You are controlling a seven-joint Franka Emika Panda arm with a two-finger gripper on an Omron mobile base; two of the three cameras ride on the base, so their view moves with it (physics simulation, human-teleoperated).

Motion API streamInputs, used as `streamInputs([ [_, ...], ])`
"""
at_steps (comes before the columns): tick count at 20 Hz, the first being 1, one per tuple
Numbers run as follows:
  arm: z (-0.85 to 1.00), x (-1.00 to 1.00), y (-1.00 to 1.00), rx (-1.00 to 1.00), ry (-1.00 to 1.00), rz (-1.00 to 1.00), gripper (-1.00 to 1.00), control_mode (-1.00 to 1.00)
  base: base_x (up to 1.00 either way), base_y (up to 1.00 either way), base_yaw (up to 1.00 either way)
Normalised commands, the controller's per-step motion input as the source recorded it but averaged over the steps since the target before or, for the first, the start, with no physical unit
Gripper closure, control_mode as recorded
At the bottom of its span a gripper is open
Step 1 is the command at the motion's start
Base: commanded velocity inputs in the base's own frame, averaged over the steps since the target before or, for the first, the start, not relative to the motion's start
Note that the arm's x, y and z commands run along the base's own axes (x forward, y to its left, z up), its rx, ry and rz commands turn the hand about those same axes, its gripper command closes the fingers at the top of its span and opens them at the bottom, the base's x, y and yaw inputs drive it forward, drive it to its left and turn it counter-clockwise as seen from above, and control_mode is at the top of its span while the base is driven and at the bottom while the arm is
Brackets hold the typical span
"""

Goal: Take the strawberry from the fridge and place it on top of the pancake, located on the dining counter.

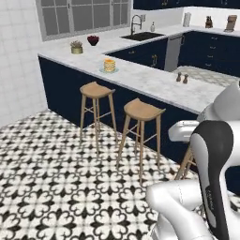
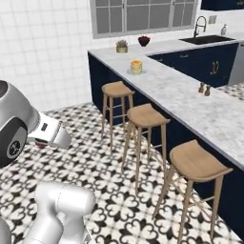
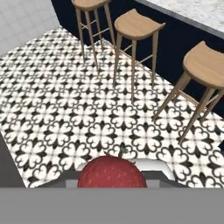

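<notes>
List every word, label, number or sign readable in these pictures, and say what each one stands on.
No text can be read.
Robot arm: a faint vertical marking runs down its dark link, too blurred to read.
Strawberry, pancake, dining counter, stools: no lettering.
Bottles near the sink: too small to tell.

Round-seated light wooden bar stools (image 2: 144,116): three, in a row along the counter's near side
Stack of golden-tan pancakes on a pale plate (image 1: 109,65): one
Bright red strawberry (image 3: 112,172): one
Small dark shakers (image 1: 182,78): two, side by side
Dark red bowl (image 1: 93,40): one, far end
Small potted plant (image 1: 76,47): one
</notes>
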Motion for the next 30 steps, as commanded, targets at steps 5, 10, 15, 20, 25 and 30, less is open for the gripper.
streamInputs([
  [5,0.00,0.00,0.00,0.00,0.00,0.00,1.00,1.00,1.00,1.00,-0.53],
  [10,0.00,0.00,0.00,0.00,0.00,0.00,1.00,1.00,1.00,1.00,-0.55],
  [15,0.00,0.00,0.00,0.00,0.00,0.00,1.00,1.00,0.96,1.00,-0.56],
  [20,0.00,0.00,0.00,0.00,0.00,0.00,1.00,1.00,0.74,1.00,-0.55],
  [25,0.00,0.00,0.00,0.00,0.00,0.00,1.00,1.00,0.23,1.00,-0.39],
  [30,0.00,0.00,0.00,0.00,0.00,0.00,1.00,1.00,0.16,1.00,-0.32],
])
